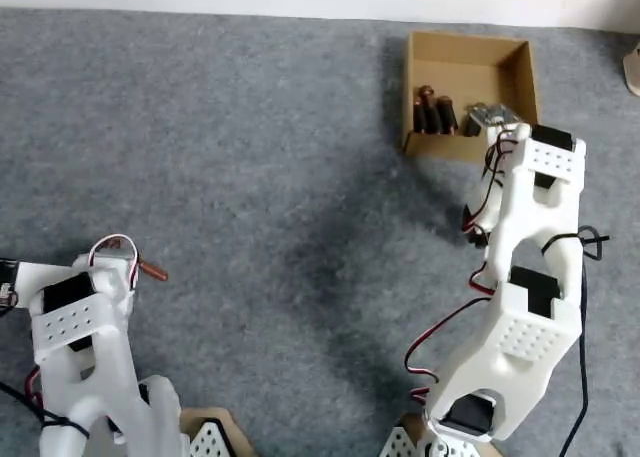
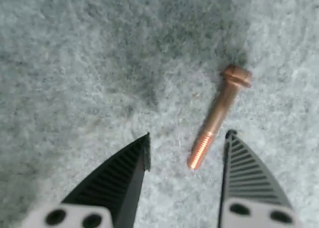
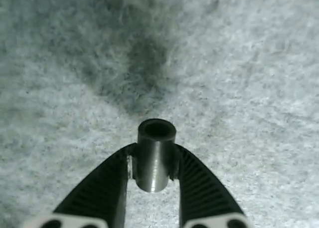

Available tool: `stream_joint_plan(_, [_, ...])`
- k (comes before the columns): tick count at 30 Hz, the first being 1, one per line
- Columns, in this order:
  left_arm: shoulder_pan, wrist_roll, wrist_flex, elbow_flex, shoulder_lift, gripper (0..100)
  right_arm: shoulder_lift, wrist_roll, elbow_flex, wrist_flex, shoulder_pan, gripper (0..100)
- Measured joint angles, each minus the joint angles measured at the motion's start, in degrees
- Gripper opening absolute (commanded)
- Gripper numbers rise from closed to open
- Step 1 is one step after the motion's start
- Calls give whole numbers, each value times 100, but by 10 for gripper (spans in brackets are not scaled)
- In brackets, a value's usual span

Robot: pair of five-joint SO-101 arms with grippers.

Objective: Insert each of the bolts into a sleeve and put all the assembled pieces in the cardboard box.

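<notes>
While the copper bolt [image 2: 219, 115] lay flat on the bench [image 1: 250, 157], its threaded tip sat between the spread fingers of the left hand [image 2: 188, 136], close to one finger. The right hand [image 3: 153, 153] was clamped on a dark sleeve [image 3: 155, 138]. An off-centre closure could skew the bolt and spoil later insertion. The bench covering was grey felt; the cardboard box [image 1: 468, 47] stood near the right hand.

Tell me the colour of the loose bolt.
The bolt is copper, clearest in the left wrist view.
</notes>
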Motion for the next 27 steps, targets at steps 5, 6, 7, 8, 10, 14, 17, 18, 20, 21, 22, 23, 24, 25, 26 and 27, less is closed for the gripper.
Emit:
stream_joint_plan(5, [0, 0, 26, -440, 730, 181, 0, 0, 0, 0, 0, 5])
stream_joint_plan(6, [0, 0, 88, -615, 1002, 182, 0, 0, 26, -9, 0, 5])
stream_joint_plan(7, [0, 0, 211, -826, 1327, 182, 0, 0, 88, -44, 0, 5])
stream_joint_plan(8, [0, 0, 360, -1055, 1670, 182, 0, 0, 158, -53, 0, 5])
stream_joint_plan(10, [0, 0, 659, -1582, 2400, 182, 0, 0, 334, -237, 0, 5])
stream_joint_plan(14, [0, 0, 932, -2558, 3727, 182, 0, 0, 589, -527, 0, 5])
stream_joint_plan(17, [0, 0, 1020, -3209, 4501, 178, 0, 0, 624, -589, 0, 5])
stream_joint_plan(18, [0, 0, 1046, -3411, 4695, 178, 0, 0, 633, -589, 0, 5])
stream_joint_plan(20, [0, 0, 1073, -3771, 5037, 178, 0, 0, 633, -615, 0, 5])
stream_joint_plan(21, [0, -26, 1073, -3956, 5160, 178, 0, 0, 633, -615, 0, 5])
stream_joint_plan(22, [0, -97, 1073, -4097, 5266, 178, 0, 0, 633, -615, 0, 5])
stream_joint_plan(23, [0, -229, 1081, -4237, 5345, 178, 0, 0, 633, -607, -26, 5])
stream_joint_plan(24, [0, -387, 1081, -4369, 5389, 176, 0, 0, 633, -607, -53, 5])
stream_joint_plan(25, [0, -527, 1081, -4475, 5407, 162, 0, 0, 633, -607, -88, 5])
stream_joint_plan(26, [0, -642, 1064, -4571, 5433, 132, 0, 0, 633, -607, -123, 5])
stream_joint_plan(27, [0, -738, 1064, -4651, 5451, 87, 0, 0, 633, -554, -167, 5])
